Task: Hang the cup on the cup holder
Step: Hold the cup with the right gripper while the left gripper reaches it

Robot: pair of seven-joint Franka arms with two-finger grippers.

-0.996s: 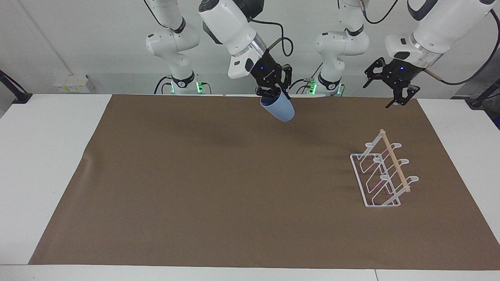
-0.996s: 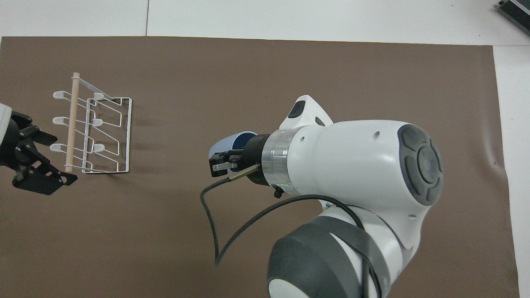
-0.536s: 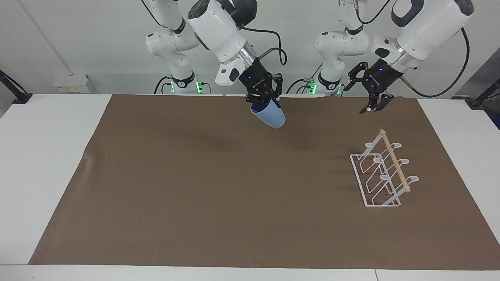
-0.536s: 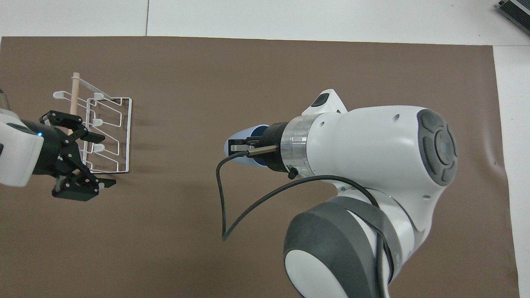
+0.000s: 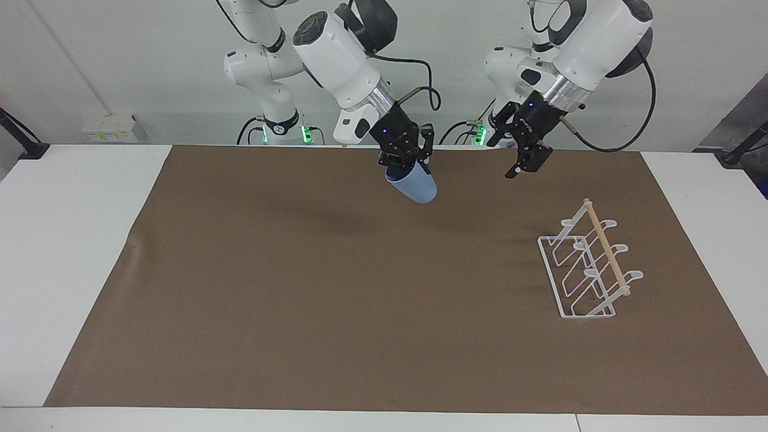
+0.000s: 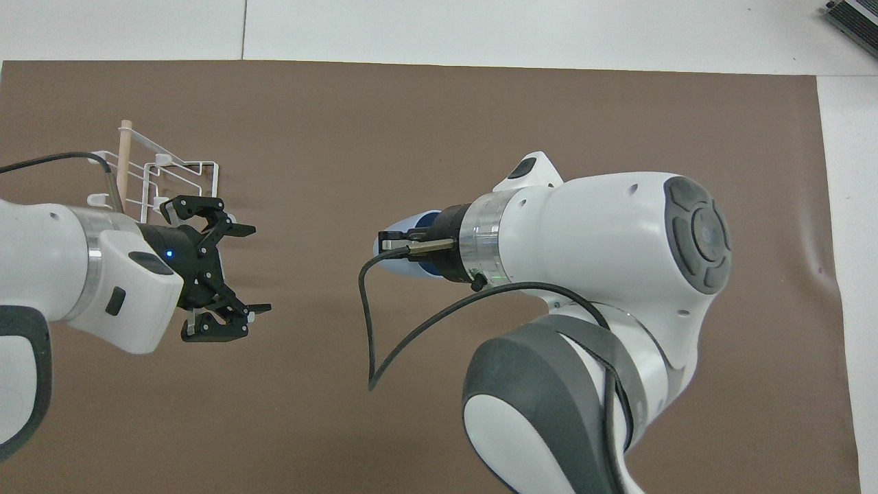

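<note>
Right gripper (image 5: 403, 163) clamps the plain light-blue cup (image 5: 415, 185) by its rim, tilted, over the mat (image 5: 300, 288). Left gripper (image 5: 525, 161) fingers spread, empty, near the white wire cup holder (image 5: 585, 270).

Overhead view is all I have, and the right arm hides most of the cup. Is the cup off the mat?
Observer: Yes. The right gripper holds the light-blue cup by its rim, in the air above the brown mat, base tilted downward.
Operator: Is the left gripper touching the cup holder?
Observer: No. The left gripper hangs open in the air, apart from the cup holder.
Operator: Anything on its prongs?
Observer: No, every prong is bare.
</note>
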